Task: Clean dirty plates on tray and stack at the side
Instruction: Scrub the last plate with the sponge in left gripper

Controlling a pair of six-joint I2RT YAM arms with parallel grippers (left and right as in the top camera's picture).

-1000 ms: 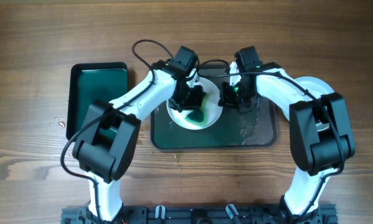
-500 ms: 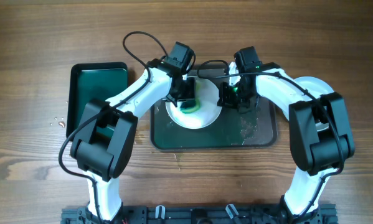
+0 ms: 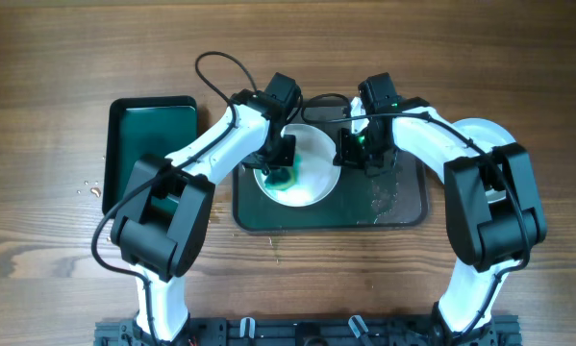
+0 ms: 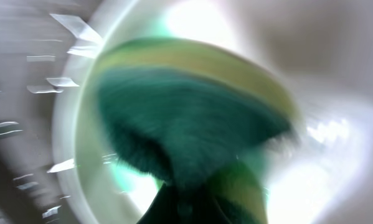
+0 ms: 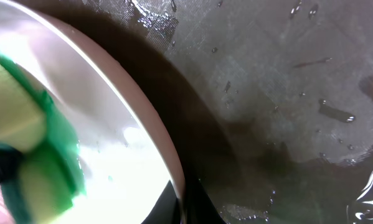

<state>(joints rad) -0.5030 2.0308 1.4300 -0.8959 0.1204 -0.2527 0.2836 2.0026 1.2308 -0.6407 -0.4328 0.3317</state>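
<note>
Swept down to the lower left of the plate (image 3: 316,159), the sponge (image 3: 282,180) is held clamped in the left jaws. The plate, at the left end of the tray (image 3: 403,207), is pinched by its right rim in the right jaws. Its remaining face is judged to lie rightward of the sponge.

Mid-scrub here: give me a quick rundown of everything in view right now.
smeared plate: one, white with teal smear, on the grey tray's left half
side plates: white, count hidden by the right arm, on the table at right
grey tray: one, dark grey, wet, centre
green tray: one, dark green, far left
sponge: one, green and yellow, on the smeared plate
water drops: a few, clear, left of the green tray
table: one, brown wood
left gripper: shut on the sponge
right gripper: shut on the smeared plate's rim
</note>
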